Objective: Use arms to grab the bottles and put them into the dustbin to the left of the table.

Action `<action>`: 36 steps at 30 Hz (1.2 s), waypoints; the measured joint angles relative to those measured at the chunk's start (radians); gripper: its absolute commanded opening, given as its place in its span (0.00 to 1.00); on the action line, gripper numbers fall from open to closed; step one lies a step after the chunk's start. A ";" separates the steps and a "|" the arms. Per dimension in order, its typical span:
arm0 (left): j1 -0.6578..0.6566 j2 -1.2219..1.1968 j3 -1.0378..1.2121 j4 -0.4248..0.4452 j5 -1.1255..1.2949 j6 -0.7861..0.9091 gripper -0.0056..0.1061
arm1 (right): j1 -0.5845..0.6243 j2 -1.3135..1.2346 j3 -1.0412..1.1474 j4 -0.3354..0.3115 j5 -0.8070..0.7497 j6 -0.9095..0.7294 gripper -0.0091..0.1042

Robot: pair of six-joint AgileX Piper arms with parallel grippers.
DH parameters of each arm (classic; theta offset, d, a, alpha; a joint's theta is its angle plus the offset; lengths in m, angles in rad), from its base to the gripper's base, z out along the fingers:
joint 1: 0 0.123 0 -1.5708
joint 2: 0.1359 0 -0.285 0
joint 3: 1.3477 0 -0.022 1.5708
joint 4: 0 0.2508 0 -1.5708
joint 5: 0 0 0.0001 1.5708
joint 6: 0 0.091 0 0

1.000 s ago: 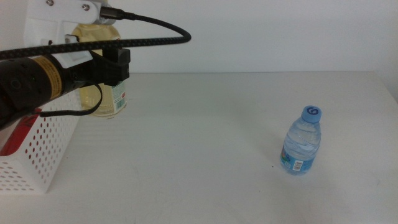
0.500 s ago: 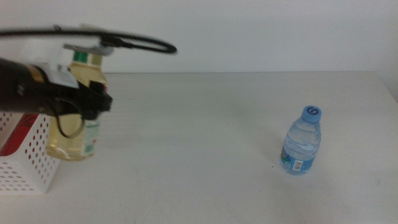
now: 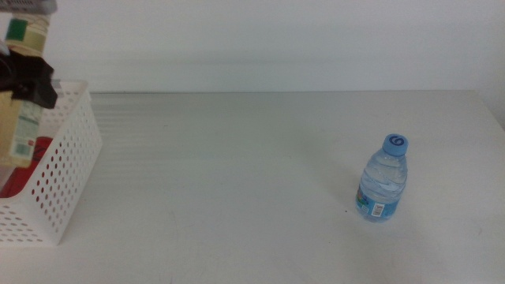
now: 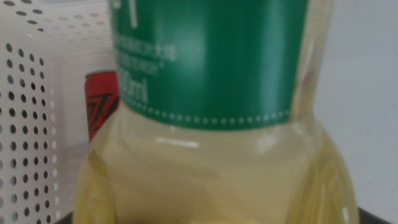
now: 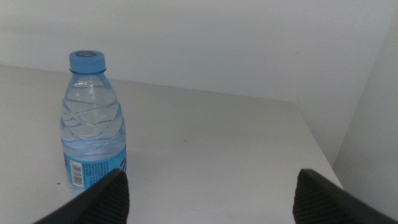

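White wall behind, plain white table (image 3: 237, 173) in front, and a perforated white dustbin (image 3: 59, 185) standing at the table's left edge. The step in hand is the drop of the second bottle. The left gripper (image 3: 28, 79) hangs over the dustbin's open top at the far-left side, clenched around the yellow bottle (image 3: 20, 118), which hangs tilted with its lower half already between the basket walls. From the left wrist camera the bottle's green label (image 4: 205, 56) and yellow liquid fill nearly everything; the jaws themselves are hidden behind it, but the bottle hangs clear of any support, so I judge it is being gripped. Past the bottle, a red can (image 4: 102, 106) lies inside the dustbin, so one item is already in.

The next move, as I read it, is to lower the bottle further into the dustbin beside the can and only then release the jaws, then to lift the arm clear of the rim. Little of the left arm shows beyond the dark gripper at the picture's edge.

The water bottle (image 3: 383, 180) stands upright near the table's right edge, well apart from the dustbin and untouched. The right gripper (image 5: 208, 199) waits low at the near right side, its jaws spread wide and empty, facing that bottle.
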 measured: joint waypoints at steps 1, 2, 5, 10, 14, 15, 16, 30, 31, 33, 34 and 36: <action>0.016 0.027 -0.038 -0.014 0.029 0.017 0.01 | 0.000 0.000 0.000 0.000 0.000 0.000 0.82; 0.028 0.047 -0.067 -0.024 0.051 0.035 0.01 | 0.000 0.000 0.000 0.000 0.000 0.000 0.82; 0.065 0.118 -0.166 -0.049 0.119 0.075 0.01 | 0.000 0.000 0.000 0.000 0.000 0.000 0.82; 0.136 0.221 -0.254 -0.057 0.208 0.087 0.01 | 0.000 0.000 0.000 0.000 0.000 0.000 0.82; 0.171 0.275 -0.257 -0.056 0.215 0.088 0.01 | 0.000 0.000 0.000 0.000 0.000 0.000 0.82; 0.176 0.289 -0.257 -0.056 0.215 0.088 0.01 | 0.000 0.000 0.000 0.000 0.000 0.000 0.82; 0.179 0.304 -0.257 -0.054 0.214 0.088 0.01 | 0.000 0.000 0.000 0.000 0.000 0.000 0.82; 0.180 0.453 -0.257 0.113 0.206 0.077 0.01 | 0.000 0.000 0.000 0.000 0.000 0.000 0.82; 0.180 0.459 -0.257 0.126 0.206 0.074 0.01 | 0.000 0.000 0.000 0.000 0.000 0.000 0.82; 0.180 0.471 -0.258 0.154 0.204 0.069 0.01 | 0.000 0.000 0.000 0.000 0.000 0.000 0.82; 0.180 0.475 -0.258 0.164 0.202 0.067 0.01 | 0.000 0.000 0.000 0.000 0.000 0.000 0.82; 0.180 0.484 -0.258 0.173 0.200 0.061 0.01 | 0.000 0.000 0.000 0.000 0.000 0.000 0.82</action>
